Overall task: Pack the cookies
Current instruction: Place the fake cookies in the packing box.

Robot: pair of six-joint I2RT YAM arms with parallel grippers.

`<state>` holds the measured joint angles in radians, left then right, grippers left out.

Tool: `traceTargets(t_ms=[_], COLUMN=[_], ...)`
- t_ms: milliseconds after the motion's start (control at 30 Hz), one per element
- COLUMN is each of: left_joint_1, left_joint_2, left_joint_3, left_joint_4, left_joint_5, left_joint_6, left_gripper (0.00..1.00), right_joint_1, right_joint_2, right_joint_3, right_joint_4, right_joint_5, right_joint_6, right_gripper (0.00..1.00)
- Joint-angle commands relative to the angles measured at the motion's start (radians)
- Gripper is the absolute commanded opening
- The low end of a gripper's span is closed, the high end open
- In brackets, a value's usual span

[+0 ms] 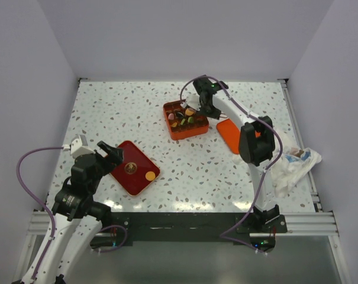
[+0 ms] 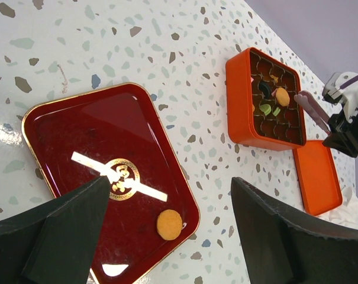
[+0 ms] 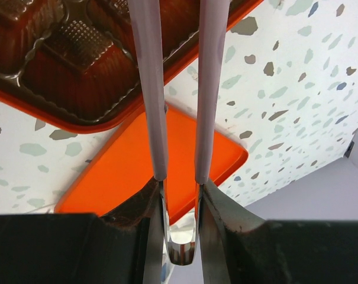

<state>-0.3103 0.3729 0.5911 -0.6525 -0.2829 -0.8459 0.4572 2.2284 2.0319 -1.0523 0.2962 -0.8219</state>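
Observation:
An orange compartment box (image 1: 187, 134) at the middle back holds several cookies (image 1: 183, 118) in mixed colours; it also shows in the left wrist view (image 2: 240, 100) with the cookies (image 2: 265, 109) inside. One orange cookie (image 1: 150, 176) lies on the dark red tray (image 1: 124, 177), also in the left wrist view (image 2: 169, 225). My left gripper (image 1: 110, 152) is open and empty above the tray (image 2: 78, 130). My right gripper (image 1: 205, 100) is shut on pale tongs (image 3: 150, 89), their tips over the box (image 3: 78, 71) near an orange cookie (image 2: 282, 96).
The orange lid (image 1: 229, 135) lies flat right of the box, below the tongs in the right wrist view (image 3: 125, 171). A crumpled white cloth (image 1: 291, 165) lies at the table's right edge. White walls enclose the table on three sides.

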Motion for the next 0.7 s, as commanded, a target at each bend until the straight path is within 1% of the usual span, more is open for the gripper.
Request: traceTargets(t_ms=[0, 233, 667], left_joint_1=[-0.004, -0.004, -0.004], left_joint_2=[0.006, -0.005, -0.011], left_joint_3=[0.001, 0.003, 0.001], left_joint_4=[0.039, 0.030, 0.022], left_joint_5=[0.008, 0.005, 0.001], left_joint_6=[-0.007, -0.012, -0.018], left_gripper=[0.88, 0.88, 0.88], right_joint_1=[0.000, 0.017, 0.024], right_joint_2=[-0.078, -0.047, -0.009], right_joint_3=[-0.004, 0.021, 0.030], right_joint_4=[0.012, 0.014, 0.025], right_joint_5=[0.006, 0.035, 0.077], right_joint_6=[-0.068, -0.128, -0.161], right_gripper=[0.20, 0.26, 0.30])
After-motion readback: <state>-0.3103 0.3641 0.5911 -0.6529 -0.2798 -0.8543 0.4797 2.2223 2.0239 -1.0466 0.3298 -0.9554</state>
